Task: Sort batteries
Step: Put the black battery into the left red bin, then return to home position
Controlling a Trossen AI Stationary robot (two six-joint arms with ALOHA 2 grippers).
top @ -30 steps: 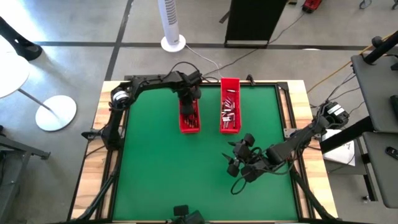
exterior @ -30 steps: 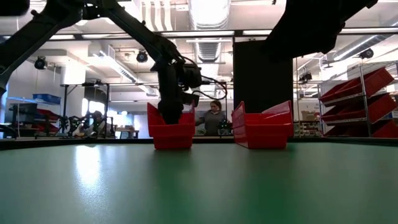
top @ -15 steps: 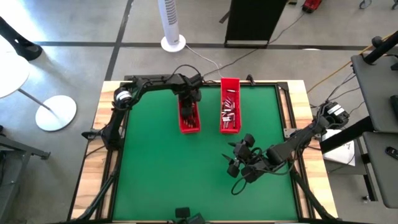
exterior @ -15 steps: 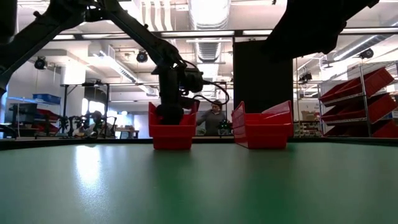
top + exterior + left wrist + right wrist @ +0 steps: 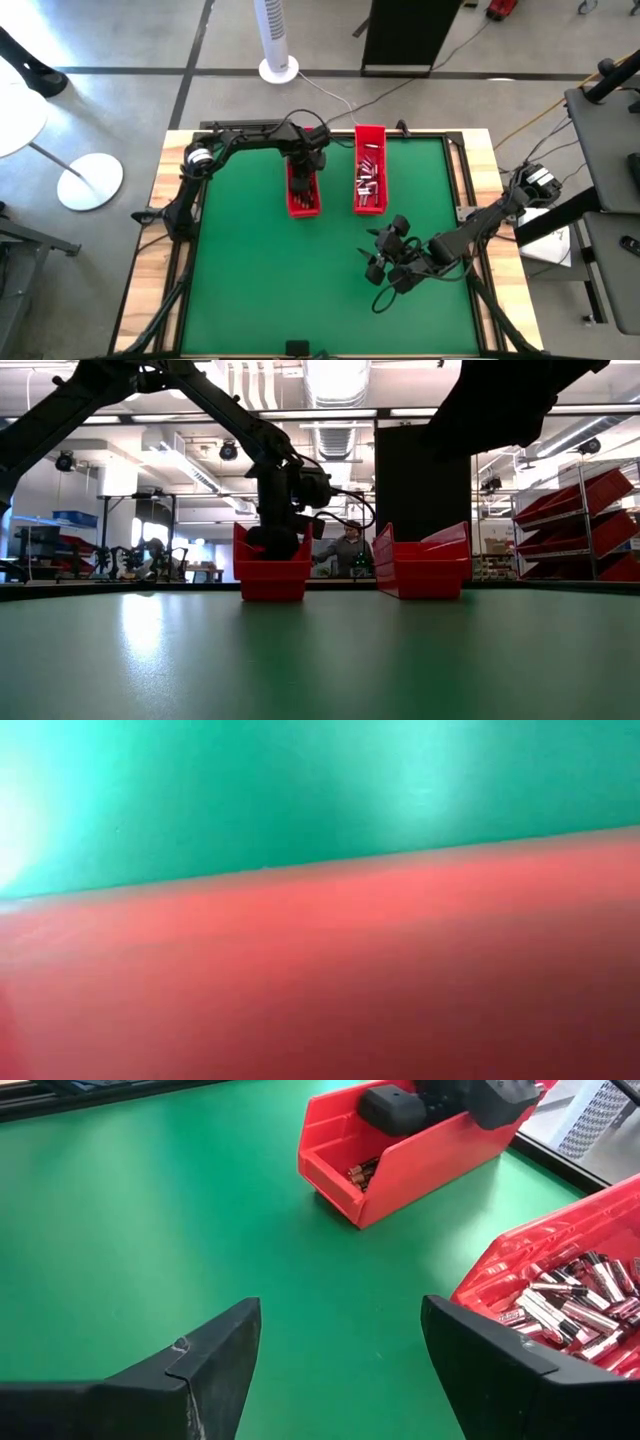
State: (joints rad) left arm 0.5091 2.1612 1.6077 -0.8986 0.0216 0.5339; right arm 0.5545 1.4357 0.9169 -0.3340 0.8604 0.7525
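Two long red trays stand at the far middle of the green mat. The left tray (image 5: 304,203) holds dark and reddish batteries (image 5: 362,1173). The right tray (image 5: 370,135) holds a heap of silvery batteries (image 5: 570,1305). My left gripper (image 5: 303,165) points down into the far half of the left tray. Its fingers are hidden behind the tray wall (image 5: 272,575), and the left wrist view shows only that red wall and the mat. My right gripper (image 5: 340,1315) hangs open over bare mat, nearer than the right tray, with nothing between its fingers.
Bare green mat (image 5: 250,270) lies open at the near left and between the trays and my right gripper. A raised black frame (image 5: 175,300) borders the mat. A person (image 5: 350,550) sits in the room beyond the far edge.
My left gripper has sunk a little deeper into the left tray, and its wrist has rolled slightly.
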